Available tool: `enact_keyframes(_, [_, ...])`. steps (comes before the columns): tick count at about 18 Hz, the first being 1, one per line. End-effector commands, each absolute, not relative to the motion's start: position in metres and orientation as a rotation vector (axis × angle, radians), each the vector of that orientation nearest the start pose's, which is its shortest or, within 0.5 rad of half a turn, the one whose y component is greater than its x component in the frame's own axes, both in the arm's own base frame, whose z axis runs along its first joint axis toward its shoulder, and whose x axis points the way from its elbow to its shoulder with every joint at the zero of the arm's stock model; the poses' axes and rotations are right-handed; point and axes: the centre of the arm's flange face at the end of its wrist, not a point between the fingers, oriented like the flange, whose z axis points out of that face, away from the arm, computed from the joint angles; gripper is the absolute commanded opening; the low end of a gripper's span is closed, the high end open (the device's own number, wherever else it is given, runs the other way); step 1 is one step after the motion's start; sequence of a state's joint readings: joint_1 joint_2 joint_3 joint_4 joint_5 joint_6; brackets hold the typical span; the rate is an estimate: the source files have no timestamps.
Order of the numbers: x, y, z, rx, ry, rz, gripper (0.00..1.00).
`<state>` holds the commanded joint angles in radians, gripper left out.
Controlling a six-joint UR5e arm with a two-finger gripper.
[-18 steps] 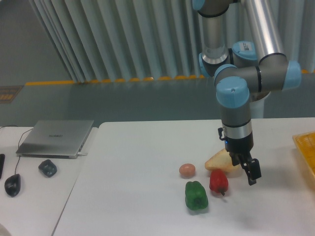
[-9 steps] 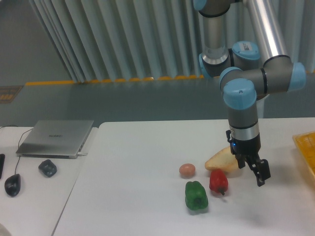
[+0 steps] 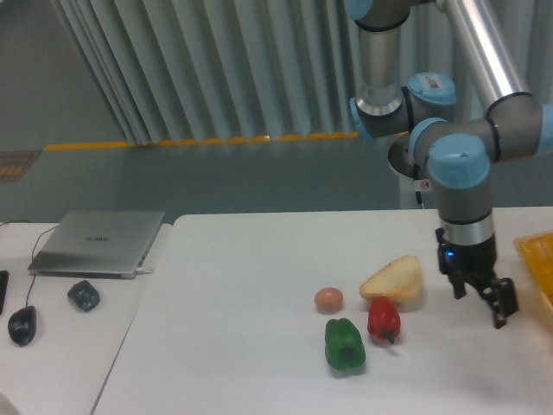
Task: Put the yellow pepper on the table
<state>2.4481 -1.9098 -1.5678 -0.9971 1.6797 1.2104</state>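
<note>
- One black two-finger claw (image 3: 492,303) hangs off the grey-and-blue arm (image 3: 458,164), high over the right part of the big plain white table (image 3: 233,285), pointing down and a bit tilted. The fingers are spread wide open, and I don't see anything between them.
- Using the claw as the landmark: the pale yellow-tan bread wedge (image 3: 393,278) lies to its left, near but not touching.
- Glossy red pepper (image 3: 384,319) is left of the claw too, a bit lower in frame, just under the bread wedge.
- Blocky green pepper (image 3: 345,344) is further left of the claw, beside the red one and slightly nearer the camera.
- Small round pinkish-tan thing (image 3: 328,299) sits further left again, just above the green pepper.
- Right of the claw, at the frame edge, there's a sliver of an orange-yellow crate-like thing (image 3: 537,264), mostly cut off.
- Glossy yellow pepper: can't find it anywhere in view, not on the table and not in the claw.
- Well off to the claw's left, on the smaller off-white desk (image 3: 60,346): closed silver laptop (image 3: 98,242), a dark blue-grey lump (image 3: 84,295) and a black mouse (image 3: 22,324).
</note>
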Motion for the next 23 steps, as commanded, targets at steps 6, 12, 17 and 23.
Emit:
enact_keyframes(6, [-0.453,0.465,0.359,-3.082,0.193,0.383,1.0])
enact_keyframes(12, [-0.489,0.414,0.326,-3.105,-0.206,0.288,1.0])
enact_keyframes(17, [-0.509,0.392,0.33,-3.056,-0.271,0.243,1.0])
enact_keyframes(23, [-0.512,0.376,0.319,-3.069,-0.324,0.207,1.0])
